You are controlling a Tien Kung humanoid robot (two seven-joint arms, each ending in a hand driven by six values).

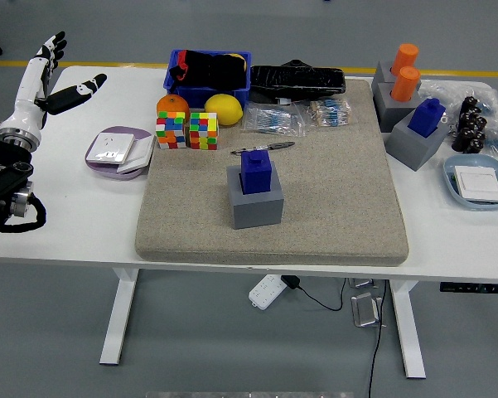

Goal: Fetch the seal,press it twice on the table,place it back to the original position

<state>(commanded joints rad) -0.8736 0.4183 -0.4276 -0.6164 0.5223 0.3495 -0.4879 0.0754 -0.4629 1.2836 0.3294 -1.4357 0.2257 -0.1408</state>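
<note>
A blue seal (256, 170) stands upright in its grey block holder (256, 203) in the middle of the grey felt mat (331, 207). My left hand (54, 76) is raised over the table's far left corner, well away from the seal, fingers spread and holding nothing. The right arm does not show.
Behind the seal lie a pen (263, 148), two colour cubes (188, 130), an orange (172, 105), a lemon (224, 109) and a blue bin (209, 79). A purple plate (116, 152) sits left. More seals in grey holders (416, 137) and a blue dish (479, 181) stand right.
</note>
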